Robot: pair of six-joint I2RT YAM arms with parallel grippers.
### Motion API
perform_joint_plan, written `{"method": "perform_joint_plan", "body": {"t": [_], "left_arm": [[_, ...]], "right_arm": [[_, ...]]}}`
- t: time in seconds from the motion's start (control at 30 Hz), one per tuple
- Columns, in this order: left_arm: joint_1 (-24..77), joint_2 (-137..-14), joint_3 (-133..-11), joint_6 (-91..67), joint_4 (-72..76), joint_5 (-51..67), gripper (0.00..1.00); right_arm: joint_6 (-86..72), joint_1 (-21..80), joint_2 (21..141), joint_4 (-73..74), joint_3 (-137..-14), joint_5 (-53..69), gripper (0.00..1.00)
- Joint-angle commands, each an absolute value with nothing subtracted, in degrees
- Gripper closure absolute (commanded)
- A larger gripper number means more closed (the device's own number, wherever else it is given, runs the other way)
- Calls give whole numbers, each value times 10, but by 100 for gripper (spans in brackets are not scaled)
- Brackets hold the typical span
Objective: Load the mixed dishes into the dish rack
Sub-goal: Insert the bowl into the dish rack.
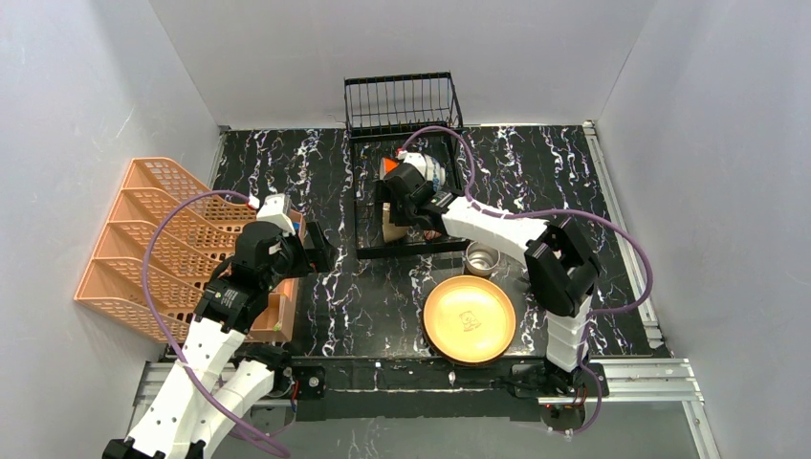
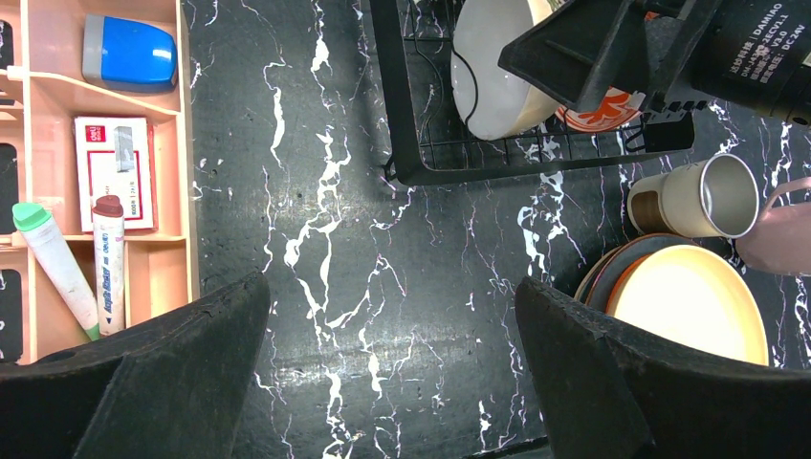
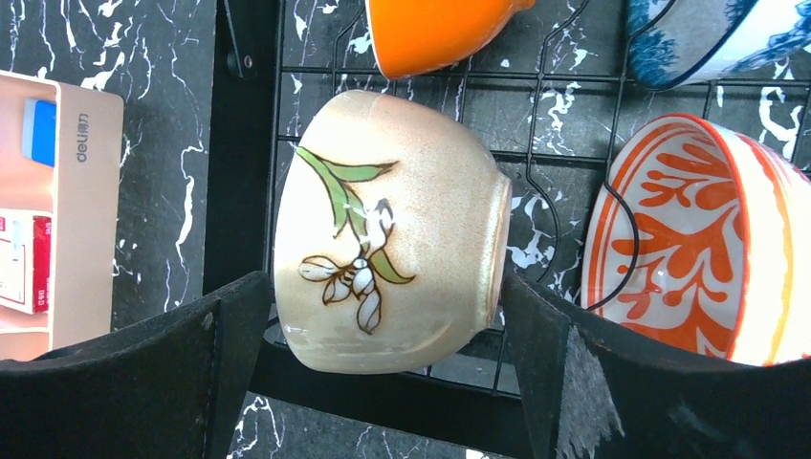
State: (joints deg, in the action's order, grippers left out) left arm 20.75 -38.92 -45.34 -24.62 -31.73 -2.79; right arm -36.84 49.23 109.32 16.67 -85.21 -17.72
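Right gripper (image 3: 383, 296) is down inside the dish rack (image 1: 402, 100), with its 2 fingers on either side of a beige bowl (image 3: 383, 210) that has a flower painted on it. The bowl's lying on its side on the rack wires, near the front left corner. The fingers look right up against it, but honestly I can't tell if they're actually squeezing it or just sitting beside it.

3 more are in the rack: an orange bowl (image 3: 440, 29) further back, a blue-patterned bowl (image 3: 712, 38) back and to the right, and a red floral bowl (image 3: 698, 239) just to the beige one's right.

Left gripper (image 2: 392, 382) hangs over bare counter (image 2: 383, 191), fingers spread wide with nothing between them, next to a tan organizer tray (image 2: 182, 143).

Outside the rack on the counter, the steel cup (image 2: 708, 196) sits by its front right corner. Near the cup, the yellow plate (image 1: 469, 318) tops a stack. The orange lattice rack (image 1: 143, 249) is at the far left.
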Motion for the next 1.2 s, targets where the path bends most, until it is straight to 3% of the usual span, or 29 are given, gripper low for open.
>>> {"method": "perform_joint_plan", "body": {"t": [0.0, 0.37, 0.7, 1.17], "left_arm": [[208, -390, -449, -238, -315, -36, 2], [208, -401, -450, -238, -315, -34, 2], [209, -447, -472, -229, -318, 0, 2], [209, -644, -500, -257, -248, 37, 14]], "right_arm": [[-361, 494, 1053, 185, -869, -215, 1], [-342, 494, 981, 198, -859, -235, 1], [-321, 494, 846, 208, -792, -222, 2], [-321, 494, 617, 275, -684, -250, 4]]}}
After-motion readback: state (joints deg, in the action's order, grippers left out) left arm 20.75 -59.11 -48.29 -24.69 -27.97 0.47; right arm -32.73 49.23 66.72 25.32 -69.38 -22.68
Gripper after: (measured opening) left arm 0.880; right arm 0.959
